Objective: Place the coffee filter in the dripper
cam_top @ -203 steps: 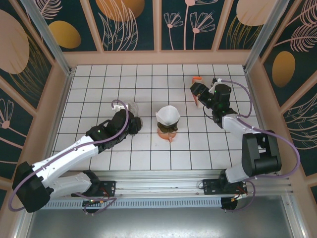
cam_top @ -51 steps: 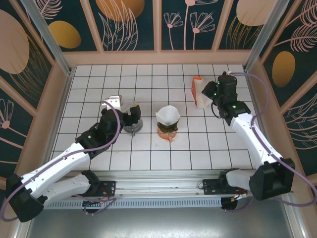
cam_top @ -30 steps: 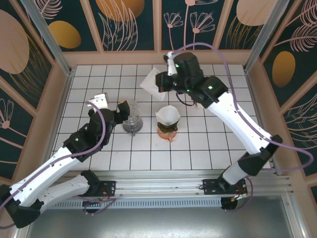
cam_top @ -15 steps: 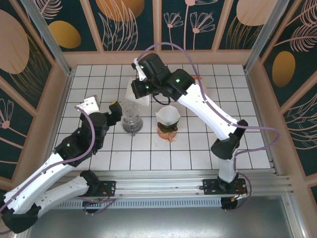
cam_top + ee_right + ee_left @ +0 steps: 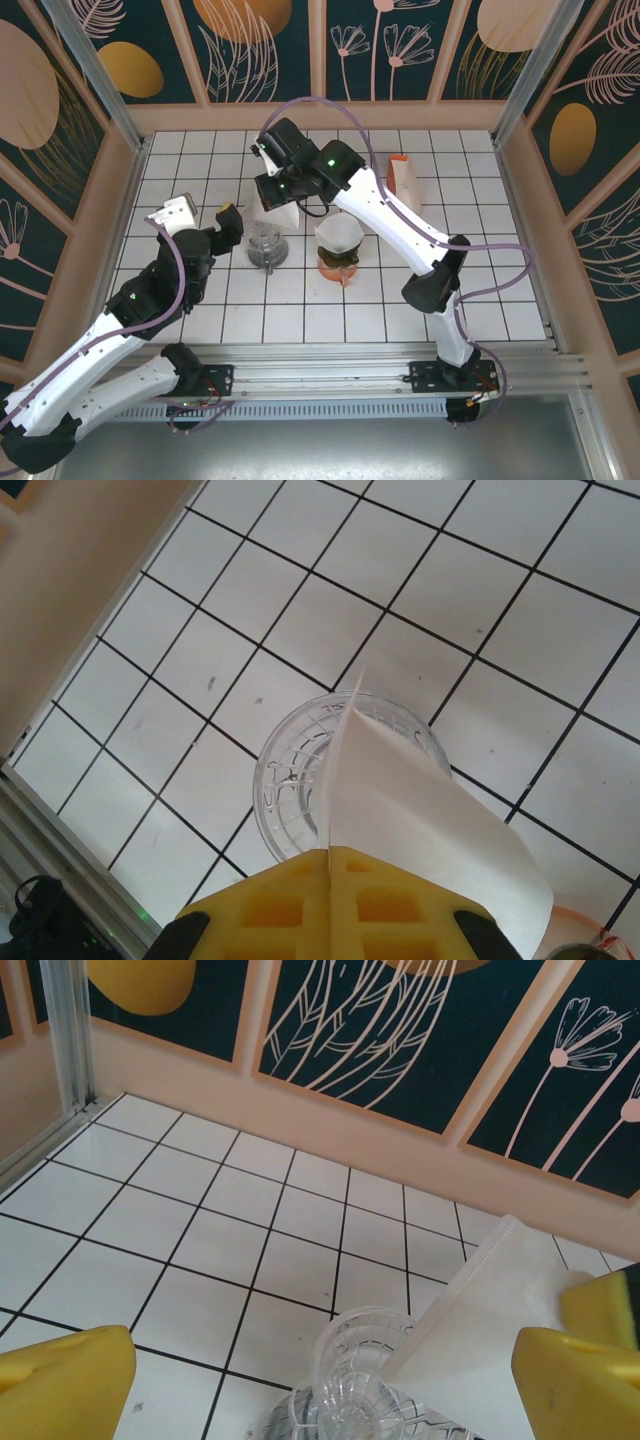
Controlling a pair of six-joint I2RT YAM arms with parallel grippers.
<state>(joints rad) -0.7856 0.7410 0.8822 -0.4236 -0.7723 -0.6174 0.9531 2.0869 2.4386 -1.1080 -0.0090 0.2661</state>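
When reading the desk (image 5: 190, 170) from its left edge to its right, start at the left gripper (image 5: 322, 1380): jaws spread wide, nothing between the pads, hovering on the side of the clear dripper (image 5: 265, 243) toward the desk's left edge. Treat this arm as a partner in the coming move.

Next, locate the dripper itself: upright on the desk, left of centre, mouth up and unlined. Just at its far side, find the coffee filter (image 5: 400, 790), clamped flat in the jaws of the right gripper (image 5: 330, 865).

Note the governing relation:
- Filter projecting straight out ahead of the jaws, with the folded edge as long axis.
- Pointed free end aimed across the dripper's mouth in the right wrist view.
- Same sheet tilted in the left wrist view, lower edge close to the rim on the side toward the desk's right edge.
- Contact with the rim: not resolvable from these views.

Judge both arms as placed to finish. Bring the filter across to the open left gripper before lowering along the filter's own axis, tip first into the cone, then part the jaws. Guard against catching the flat sheet on the rim.

Further right, near the desk's centre, disregard the second dripper (image 5: 338, 235), paper-lined on its brown base. Beyond it, toward the far right corner, disregard the white-and-orange filter pack (image 5: 403, 182).
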